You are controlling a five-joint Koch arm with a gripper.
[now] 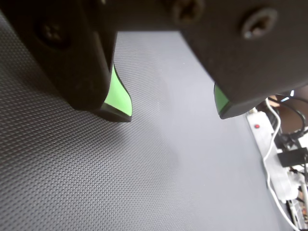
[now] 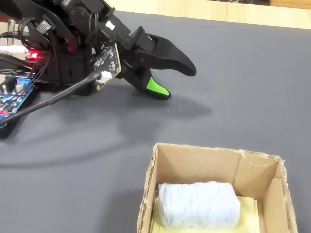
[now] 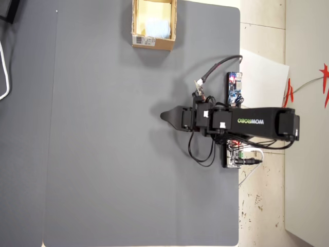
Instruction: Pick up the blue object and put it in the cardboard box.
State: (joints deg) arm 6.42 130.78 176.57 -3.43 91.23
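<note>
The pale blue object (image 2: pixel 199 204) lies inside the open cardboard box (image 2: pixel 204 167) at the bottom of the fixed view. The overhead view shows the blue object (image 3: pixel 157 27) in the box (image 3: pixel 154 44) at the top edge of the mat, with a white label on the box's outer side. My gripper (image 2: pixel 179 82) hangs low over the bare grey mat, well away from the box, and holds nothing. In the wrist view the gripper (image 1: pixel 172 114) is open, its green-padded fingers (image 1: pixel 118 96) wide apart with only mat between them. Seen from overhead, the gripper (image 3: pixel 163 116) points left.
A dark-blue circuit board (image 3: pixel 235 87) with a red light sits by the arm's base, and cables (image 2: pixel 63 94) trail from it. A white power strip (image 1: pixel 269 149) and wires lie past the mat's right edge in the wrist view. The grey mat (image 3: pixel 103 154) stretches left of the arm.
</note>
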